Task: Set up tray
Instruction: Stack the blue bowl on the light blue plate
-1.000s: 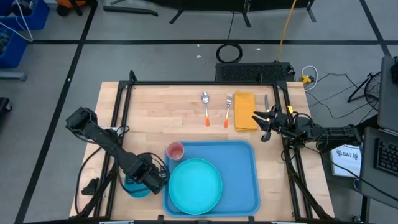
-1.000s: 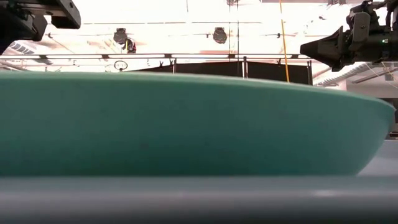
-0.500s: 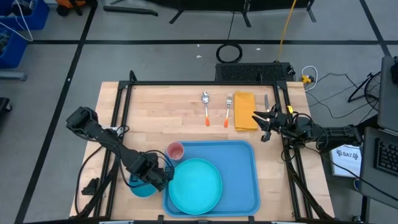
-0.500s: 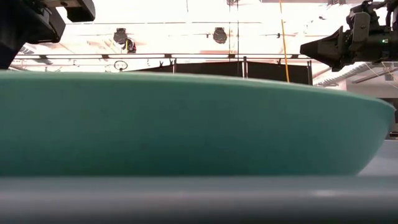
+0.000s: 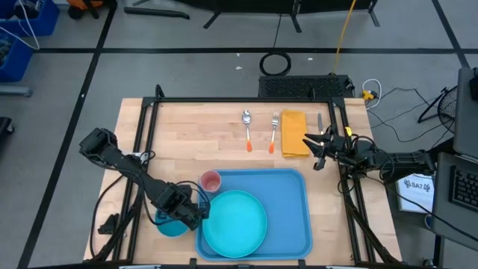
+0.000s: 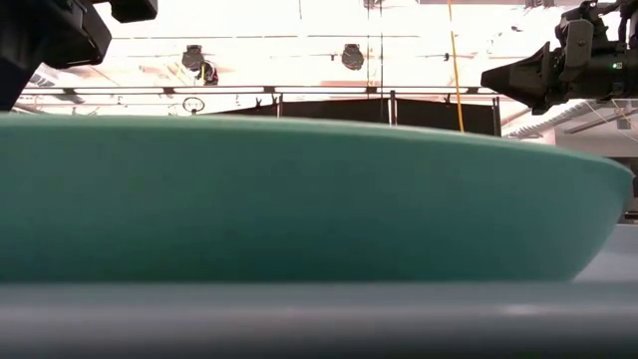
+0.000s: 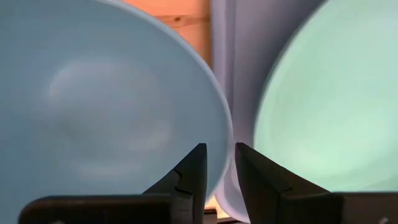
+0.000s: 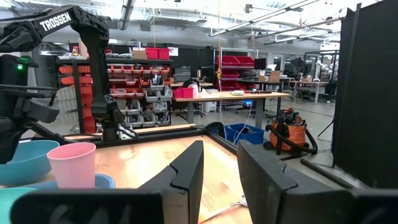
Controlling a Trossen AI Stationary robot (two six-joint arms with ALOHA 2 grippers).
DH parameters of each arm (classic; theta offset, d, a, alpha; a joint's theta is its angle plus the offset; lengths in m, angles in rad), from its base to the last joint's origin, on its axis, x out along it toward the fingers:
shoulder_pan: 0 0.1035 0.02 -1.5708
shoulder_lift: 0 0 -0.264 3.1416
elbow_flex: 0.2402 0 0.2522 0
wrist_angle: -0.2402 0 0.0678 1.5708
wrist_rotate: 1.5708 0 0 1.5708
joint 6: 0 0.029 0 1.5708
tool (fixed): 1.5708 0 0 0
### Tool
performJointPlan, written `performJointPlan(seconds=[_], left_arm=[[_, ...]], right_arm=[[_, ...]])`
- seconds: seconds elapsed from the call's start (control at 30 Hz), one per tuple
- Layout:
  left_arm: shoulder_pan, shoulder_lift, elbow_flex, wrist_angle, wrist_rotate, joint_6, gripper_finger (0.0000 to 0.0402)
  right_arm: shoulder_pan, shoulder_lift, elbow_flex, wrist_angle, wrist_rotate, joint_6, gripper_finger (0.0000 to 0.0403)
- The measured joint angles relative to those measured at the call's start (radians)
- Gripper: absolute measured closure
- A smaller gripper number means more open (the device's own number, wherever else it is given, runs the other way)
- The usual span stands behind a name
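High view shows our left gripper (image 5: 196,211) carrying the blue bowl (image 5: 169,221), fingers clenched on its rim, closer to the tray (image 5: 295,224) at lower centre than before. Right gripper (image 5: 314,152), fingers slightly apart, waits mid-right.

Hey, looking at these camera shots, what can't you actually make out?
- Low view: the plate fills the frame, hiding the table and everything else on it.
- High view: the left gripper covers most of the bowl; grip unclear.
- Left wrist view: bowl cut off by the frame edge.
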Motion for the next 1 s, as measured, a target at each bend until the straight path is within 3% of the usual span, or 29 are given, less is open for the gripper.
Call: performJointPlan(seconds=[0.57,1.0], left_arm=[[0.000,0.006,0.000,0.001,-0.026,0.007,0.0314],[0.000,0.006,-0.100,0.133,-0.020,0.014,0.0314]], right_arm=[[0.000,0.000,0.000,0.000,0.000,0.000,0.0314],[0.000,0.000,0.000,0.000,0.000,0.000,0.0314]])
